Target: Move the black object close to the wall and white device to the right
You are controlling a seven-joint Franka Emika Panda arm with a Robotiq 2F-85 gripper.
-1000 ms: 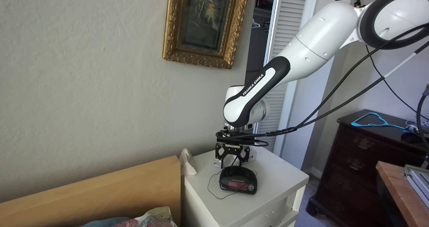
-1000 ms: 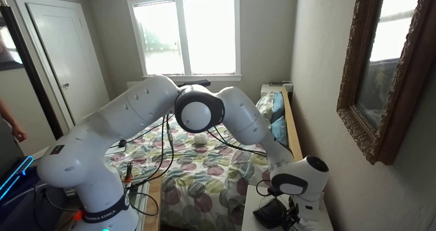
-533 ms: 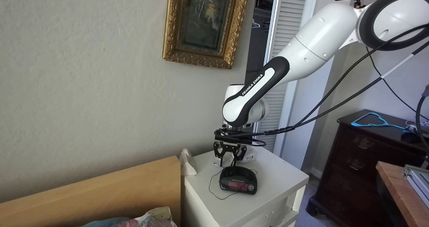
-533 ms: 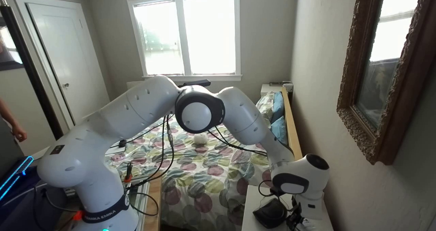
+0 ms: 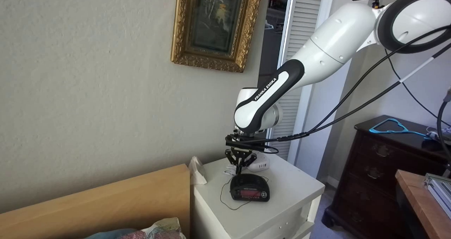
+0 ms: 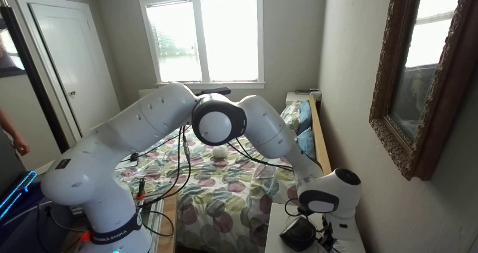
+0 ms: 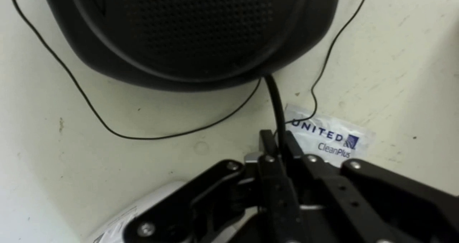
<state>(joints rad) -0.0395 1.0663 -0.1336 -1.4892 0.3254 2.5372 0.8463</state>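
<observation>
Black two-finger gripper pinches thick black cord behind rounded black plastic clock radio on white nightstand.

A packet printed UNITED lies on the nightstand just beside the fingers, partly hidden by them in the wrist view. In an exterior view, a folded white thing and the headboard are left of the fingers; a dresser carrying a blue hanger stands well right. In an exterior view, a spotted quilt spreads left of the fingers, a window well beyond them.
</observation>
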